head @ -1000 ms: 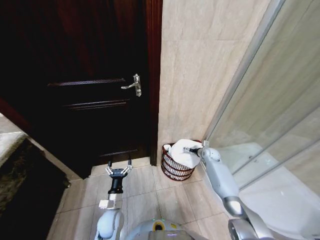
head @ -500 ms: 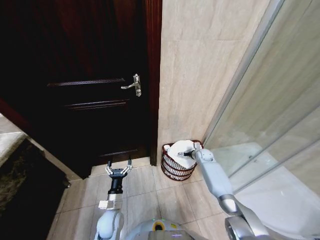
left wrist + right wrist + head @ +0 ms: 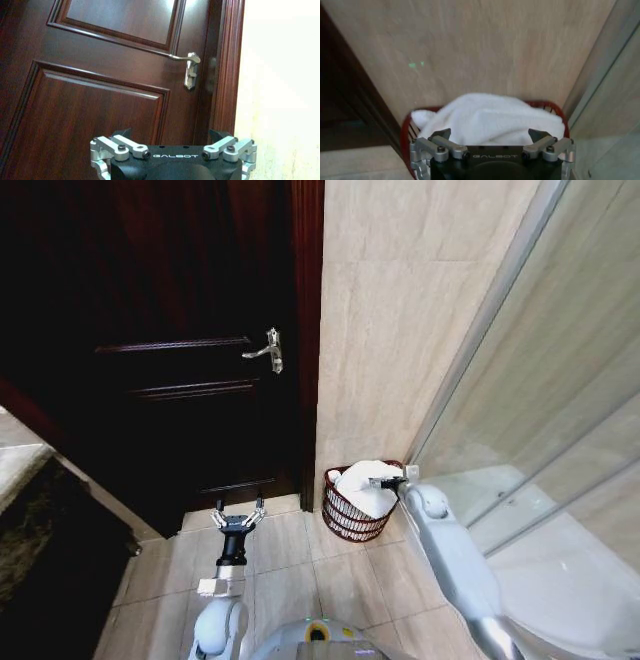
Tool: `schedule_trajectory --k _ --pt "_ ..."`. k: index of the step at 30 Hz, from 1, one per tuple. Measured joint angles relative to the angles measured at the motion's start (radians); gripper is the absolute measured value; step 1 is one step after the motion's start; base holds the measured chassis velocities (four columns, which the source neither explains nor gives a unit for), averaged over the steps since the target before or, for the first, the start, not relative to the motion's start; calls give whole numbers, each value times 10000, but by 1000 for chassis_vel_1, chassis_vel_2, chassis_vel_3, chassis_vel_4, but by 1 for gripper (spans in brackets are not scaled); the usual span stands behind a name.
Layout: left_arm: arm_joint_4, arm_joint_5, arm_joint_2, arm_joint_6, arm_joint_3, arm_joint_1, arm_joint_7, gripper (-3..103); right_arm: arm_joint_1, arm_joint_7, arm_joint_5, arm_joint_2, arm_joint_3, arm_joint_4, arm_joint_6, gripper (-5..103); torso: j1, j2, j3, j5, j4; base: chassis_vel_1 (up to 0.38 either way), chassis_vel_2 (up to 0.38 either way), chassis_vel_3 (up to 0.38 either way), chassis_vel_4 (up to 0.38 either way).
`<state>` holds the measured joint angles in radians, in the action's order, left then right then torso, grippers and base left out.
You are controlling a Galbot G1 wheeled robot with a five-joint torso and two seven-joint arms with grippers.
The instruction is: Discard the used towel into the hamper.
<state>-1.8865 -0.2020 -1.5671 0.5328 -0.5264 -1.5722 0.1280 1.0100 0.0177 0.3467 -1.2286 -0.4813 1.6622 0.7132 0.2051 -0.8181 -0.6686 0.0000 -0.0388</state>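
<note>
The towel [image 3: 366,483] is lying heaped in the hamper [image 3: 352,518], just ahead of the right gripper [image 3: 392,481], whose fingers are being held spread and empty at the rim. The left gripper [image 3: 238,517] is being held open, well apart, facing the door [image 3: 150,350].

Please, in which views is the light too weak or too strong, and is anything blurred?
Head view: the door is very dark, while the towel in the hamper is bright. Left wrist view: the wall beside the door is washed out almost to white. Right wrist view: the tiled wall looks soft and slightly blurred.
</note>
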Motion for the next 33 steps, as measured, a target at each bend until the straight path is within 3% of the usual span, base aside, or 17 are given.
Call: schedule_trajectory --k 2,5,6,7,10,11,14,18,21,22,25,33 --pt "0 -29 -1 1 2 8 6 100 284 -53 -34 -85 -96 369 -404 100 0 0 0 -4 -1 0 0 0 0" --pt "8 -114 -5 29 5 -34 11 100 1163 -457 -721 -622 -230 1058 -2787 100 0 0 0 1 -2 0 0 0 0" --pt "8 -114 -5 29 5 -34 11 100 1163 -457 -721 -622 -230 1058 -2787 100 0 0 0 1 -2 0 0 0 0" --pt "12 -170 12 43 -13 -69 11 100 1544 -498 -1030 -906 -301 1315 -3416 100 0 0 0 -2 -2 0 0 0 0" --pt "39 -276 80 69 -57 -100 0 100 2273 -509 -1851 -1432 -392 1631 -4396 100 0 -1 0 -1 -2 0 0 0 0" --pt "39 -276 80 69 -57 -100 0 100 2273 -509 -1851 -1432 -392 1631 -4396 100 0 -1 0 -1 -2 0 0 0 0" --pt "23 -383 94 71 -98 -140 -42 100 3020 -563 -2773 -1923 -530 2070 -5356 100 0 0 0 0 -3 0 0 0 0" --pt "-129 -437 83 -47 -156 -265 -120 100 4161 -656 -2857 -2233 -554 3064 -5750 100 0 0 0 -3 -2 0 0 0 0" --pt "-295 -402 201 -472 -258 -595 -484 100 5434 -612 -3138 -2277 -534 3346 -7219 100 -1 -1 1 0 0 0 0 0 0" --pt "-295 -402 201 -472 -258 -595 -484 100 5434 -612 -3138 -2277 -534 3346 -7219 100 -1 -1 1 0 0 0 0 0 0" --pt "-360 -445 466 -521 -456 -1031 -672 100 6295 -762 -3259 -2354 -552 3124 -8408 100 -1 -1 0 1 -1 0 0 0 0" --pt "-497 -845 1227 -384 -956 -1613 -810 100 7416 -920 -3034 -2537 -869 3343 -9087 100 -1 -1 0 -3 -2 0 0 0 0"
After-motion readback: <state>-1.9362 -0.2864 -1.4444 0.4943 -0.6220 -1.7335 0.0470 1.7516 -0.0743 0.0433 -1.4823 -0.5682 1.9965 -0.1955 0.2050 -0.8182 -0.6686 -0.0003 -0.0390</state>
